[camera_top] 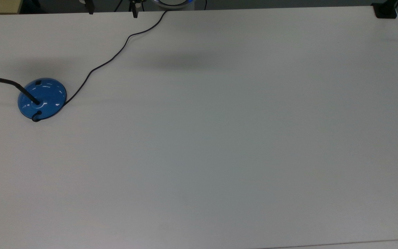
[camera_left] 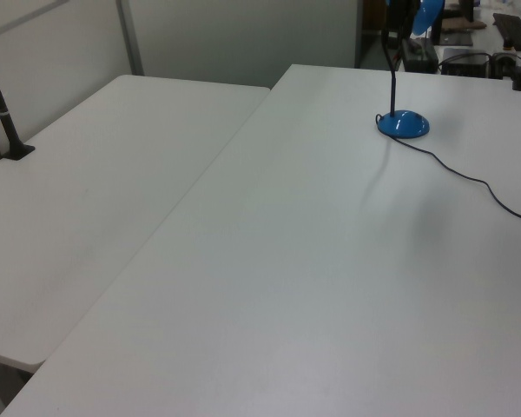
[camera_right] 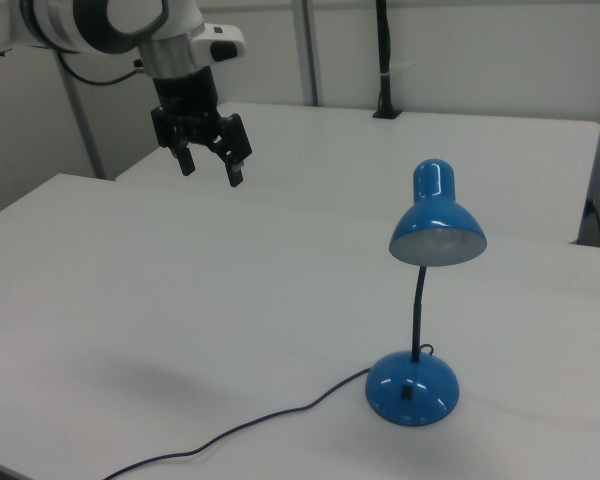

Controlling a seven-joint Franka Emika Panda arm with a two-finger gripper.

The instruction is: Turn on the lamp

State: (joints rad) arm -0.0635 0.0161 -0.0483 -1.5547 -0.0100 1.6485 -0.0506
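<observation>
Opening step, approach not yet begun. Gripper [camera_right: 210,160] high above the table [camera_right: 180,300], fingers spread, holding nothing, at about ten o'clock from the lamp [camera_right: 420,300] in the right view and well apart from it. Lamp unlit. Next: descend toward four o'clock, press the switch [camera_right: 408,392] on the dome base.

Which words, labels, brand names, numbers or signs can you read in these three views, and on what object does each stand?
None can be read.
Lamp: its blue shade, blue base and black switch carry no legible marking.
Gripper, jaws open: no readable label on it or the white arm above.
Table: plain white, nothing printed.
</observation>
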